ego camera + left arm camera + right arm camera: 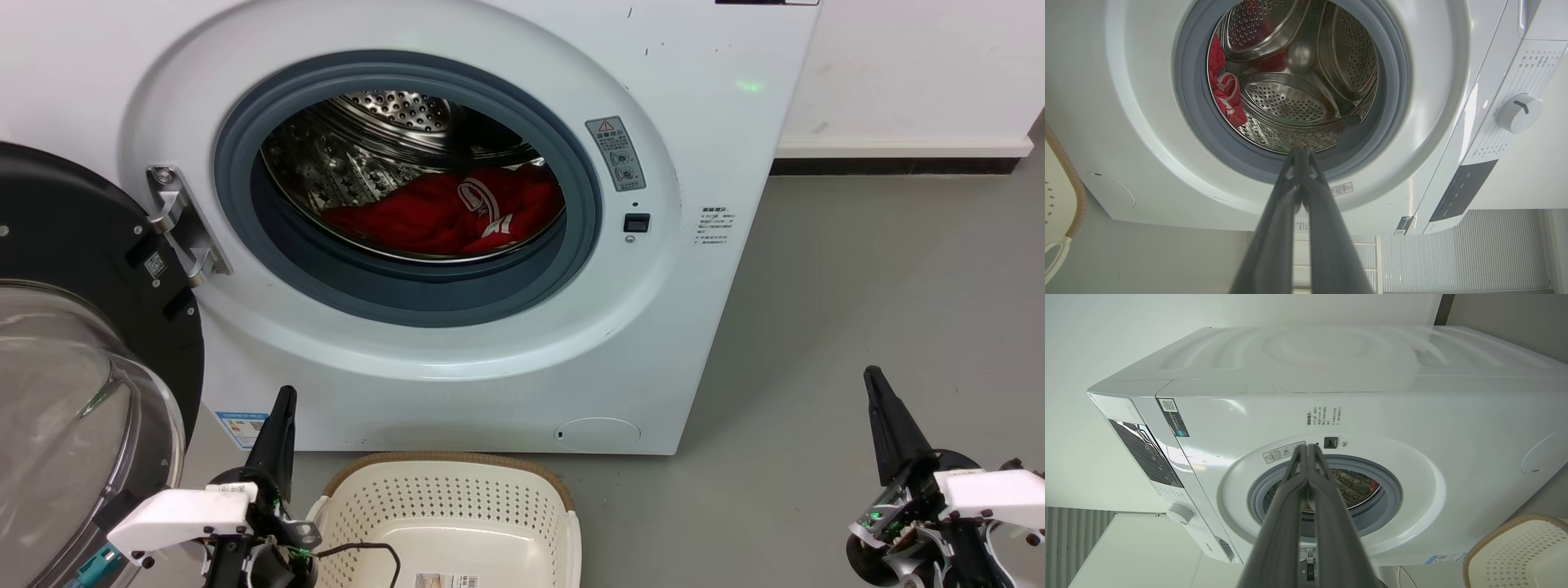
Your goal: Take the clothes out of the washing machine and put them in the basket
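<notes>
Clothes (pixel 433 216): a bright red heap with white stripe trim, lying low in the steel drum (pixel 392 110), just above centre of the head view. I cannot tell where 1 garment ends and the other begins.
Washing machine (pixel 694 122): white front-loader across the upper part of the frame. Its glass door (pixel 73 269) is swung wide at the left edge and the mouth is unobstructed.
Basket (pixel 445 459): on the floor at bottom centre, just in front of the machine. Nothing red is in it, so I judge the job not yet begun.
Left gripper (pixel 284 404): lower left, just beside the basket's rim, fingers pressed together on nothing, pointing up the frame.
Right gripper (pixel 875 384): lower right, over bare grey floor, well apart from the machine, fingers likewise pressed together and empty.
Handling: soft, limp and probably light. The cloth should bunch and drape rather than lift as 1 piece, and a trailing end may drag on the grey rubber ring (pixel 571 269).
Where to hold: the raised fold by the white stripe, pinching a thick bunch rather than a single layer.
</notes>
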You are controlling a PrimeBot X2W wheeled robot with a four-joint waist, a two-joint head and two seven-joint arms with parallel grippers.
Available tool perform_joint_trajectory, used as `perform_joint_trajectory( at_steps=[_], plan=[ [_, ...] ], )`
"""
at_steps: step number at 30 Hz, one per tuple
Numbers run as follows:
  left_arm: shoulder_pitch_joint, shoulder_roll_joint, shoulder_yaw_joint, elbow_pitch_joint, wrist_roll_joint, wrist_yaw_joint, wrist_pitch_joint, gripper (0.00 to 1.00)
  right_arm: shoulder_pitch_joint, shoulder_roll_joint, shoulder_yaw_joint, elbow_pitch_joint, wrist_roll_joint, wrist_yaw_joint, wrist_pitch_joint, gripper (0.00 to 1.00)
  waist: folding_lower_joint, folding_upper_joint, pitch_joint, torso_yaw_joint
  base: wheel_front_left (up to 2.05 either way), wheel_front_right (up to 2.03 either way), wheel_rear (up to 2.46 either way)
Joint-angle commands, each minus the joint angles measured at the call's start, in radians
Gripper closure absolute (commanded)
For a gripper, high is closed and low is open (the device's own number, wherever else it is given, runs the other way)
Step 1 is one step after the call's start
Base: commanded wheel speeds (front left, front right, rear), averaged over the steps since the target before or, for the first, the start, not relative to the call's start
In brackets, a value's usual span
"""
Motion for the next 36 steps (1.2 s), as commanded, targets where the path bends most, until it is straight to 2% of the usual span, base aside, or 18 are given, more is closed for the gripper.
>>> perform_joint_trajectory(
  at_steps=[1,35,36],
  plan=[
    [-0.007,-0.002,0.002,0.001,0.001,-0.002,0.001,1.0,-0.013,0.004,0.001,0.002,-0.005,0.0,0.001,1.0,0.0,-0.0001,0.0,0.0,0.0,0.0,0.0],
    [-0.007,-0.002,0.002,0.001,0.001,-0.002,0.001,1.0,-0.013,0.004,0.001,0.002,-0.004,0.0,0.0,1.0,0.0,-0.0001,0.0,0.0,0.0,0.0,0.0],
    [0.001,0.0,0.0,0.003,0.0,0.0,0.0,0.0,0.002,0.0,0.0,0.002,0.0,0.0,0.0,0.0,0.0,-0.0001,0.0,0.0,0.0,0.0,0.0]
  ],
)
